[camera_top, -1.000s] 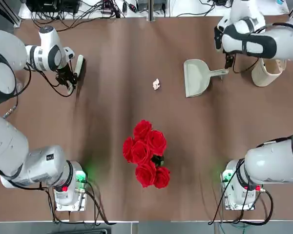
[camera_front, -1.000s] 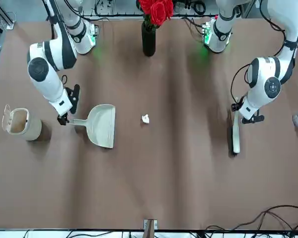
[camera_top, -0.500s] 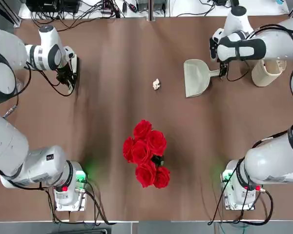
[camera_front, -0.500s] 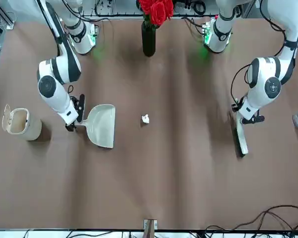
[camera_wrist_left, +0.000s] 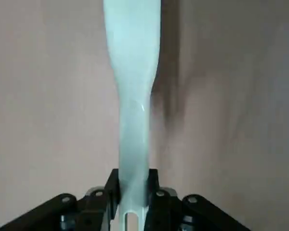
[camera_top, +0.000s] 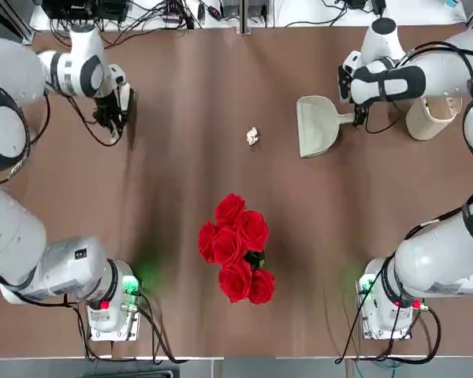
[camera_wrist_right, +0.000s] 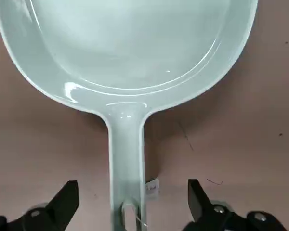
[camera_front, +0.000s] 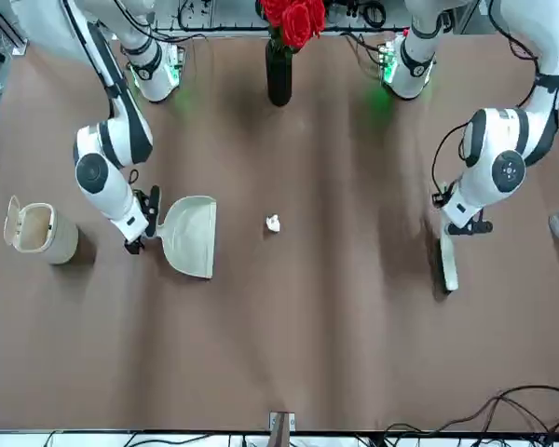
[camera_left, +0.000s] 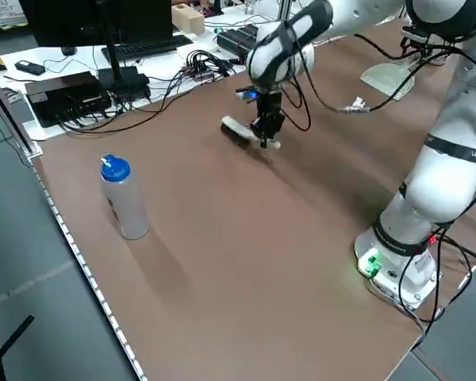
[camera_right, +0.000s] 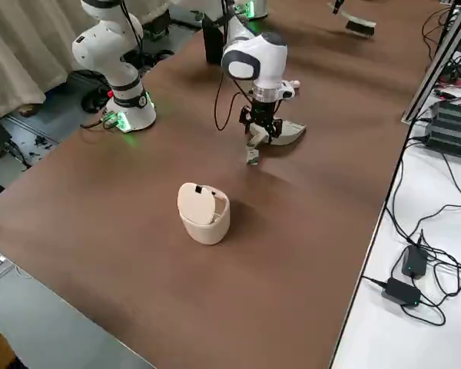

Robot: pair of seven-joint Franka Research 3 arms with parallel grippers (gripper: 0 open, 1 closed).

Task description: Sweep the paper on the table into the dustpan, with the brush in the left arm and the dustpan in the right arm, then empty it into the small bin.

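Pinching: my left claw (camera_wrist_left: 134,192), shut on the handle of the brush (camera_wrist_left: 134,110), far left on the tabletop (camera_top: 181,197). Item, paper ball (camera_top: 252,136), lying between my two claws. Item, dustpan (camera_top: 317,126), flat, handle between the spread fingers of my right claw (camera_wrist_right: 134,197). Item, small bin (camera_top: 430,118), upright, lid raised, farther right.

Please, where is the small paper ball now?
In the top view, the paper ball lies on the table, left of the dustpan and beyond the red roses.
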